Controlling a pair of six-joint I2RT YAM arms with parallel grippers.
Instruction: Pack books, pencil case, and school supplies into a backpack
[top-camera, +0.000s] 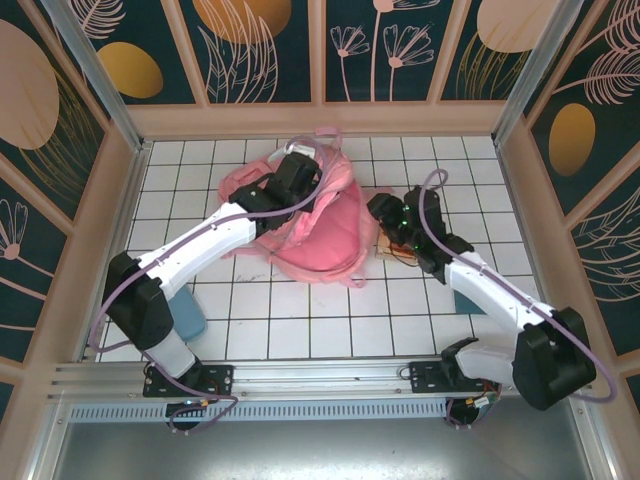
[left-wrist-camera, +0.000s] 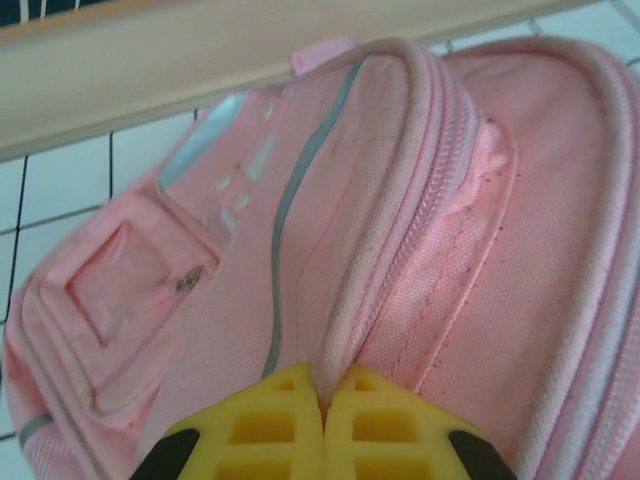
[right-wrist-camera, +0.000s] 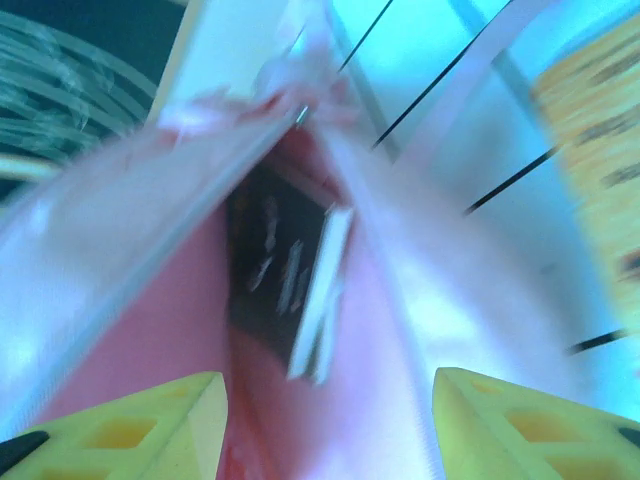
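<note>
1. Ahead of the right gripper (right-wrist-camera: 325, 400), the backpack (right-wrist-camera: 130, 330) mouth gapes — a dark book (right-wrist-camera: 270, 260) stands deep inside, pink fabric walls either side.
2. Behind it, bare table tiles (top-camera: 300, 320) lie free.

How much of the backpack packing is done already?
Not much yet. One dark book seems to sit inside the pink backpack. The left arm pinches its zip edge with shut jaws, and the right arm points open jaws into the opening. The orange-brown book lies on the table beside it, not packed.
</note>
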